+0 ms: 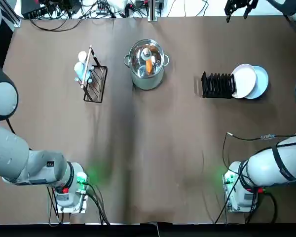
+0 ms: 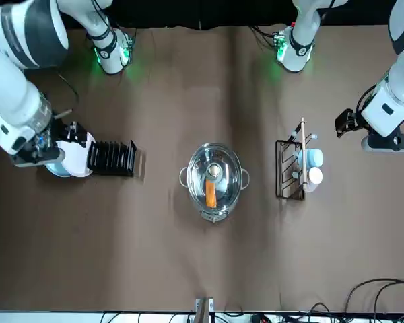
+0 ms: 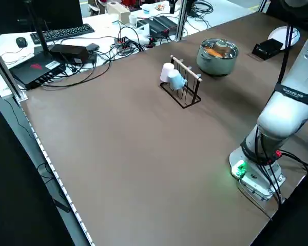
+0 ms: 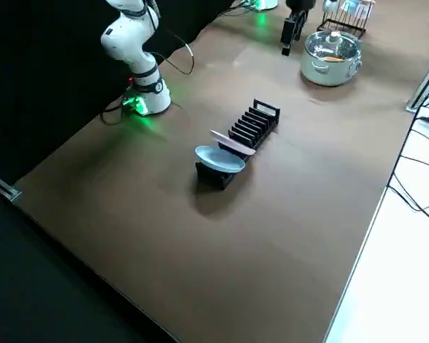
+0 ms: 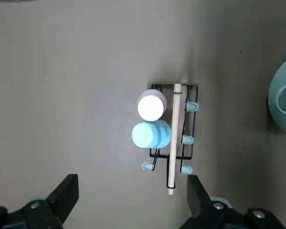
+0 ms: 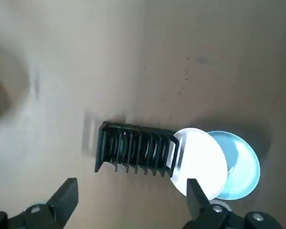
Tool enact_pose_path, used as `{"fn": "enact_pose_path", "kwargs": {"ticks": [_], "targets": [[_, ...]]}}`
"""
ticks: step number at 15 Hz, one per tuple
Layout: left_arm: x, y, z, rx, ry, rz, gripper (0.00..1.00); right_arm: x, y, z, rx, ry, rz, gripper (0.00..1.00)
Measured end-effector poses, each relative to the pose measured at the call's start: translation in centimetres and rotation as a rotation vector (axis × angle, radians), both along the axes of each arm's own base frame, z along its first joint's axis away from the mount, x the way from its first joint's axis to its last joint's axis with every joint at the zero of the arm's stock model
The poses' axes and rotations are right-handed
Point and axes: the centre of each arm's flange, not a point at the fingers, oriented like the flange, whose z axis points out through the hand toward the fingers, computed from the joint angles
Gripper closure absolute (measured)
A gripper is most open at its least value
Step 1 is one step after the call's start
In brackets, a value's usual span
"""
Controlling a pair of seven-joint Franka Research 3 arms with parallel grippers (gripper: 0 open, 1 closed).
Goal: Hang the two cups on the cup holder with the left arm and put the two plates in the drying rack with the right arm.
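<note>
"What did we see in the top view?"
"The lilac-white cup (image 1: pixel 82 56) and light blue cup (image 1: pixel 79 69) hung on the cup holder (image 1: pixel 103 84), toward the table's (image 1: pixel 153 187) far left corner. The pot (image 1: pixel 146 66) stood between it and the drying rack (image 1: pixel 218 87), which lay toward the right edge."
"And in the right side view?"
"We saw the white plate (image 4: pixel 233 143) and light blue plate (image 4: pixel 220 159) leaning in the rack's end nearest the right edge, blue outermost."
"The left wrist view?"
"Our left gripper (image 5: pixel 133 189) hovered above the table, fingers wide apart, gripping nothing."
"The right wrist view?"
"Our right gripper (image 6: pixel 133 191) hovered near the plates, also spread wide and empty."
</note>
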Motion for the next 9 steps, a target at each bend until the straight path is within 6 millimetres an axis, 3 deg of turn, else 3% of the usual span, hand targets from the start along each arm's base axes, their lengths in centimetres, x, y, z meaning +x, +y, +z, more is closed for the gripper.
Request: {"fn": "enact_pose_path", "kwargs": {"ticks": [6, 9], "targets": [[0.0, 0.0, 0.0, 0.000, 0.000, 0.000, 0.00, -3.1, -2.0, 5.2, 0.041, -0.014, -0.044, 0.00], [0.0, 0.0, 0.0, 0.000, 0.000, 0.000, 0.00, -4.4, -2.3, 6.5, 0.036, 0.000, -0.059, 0.00]]}}
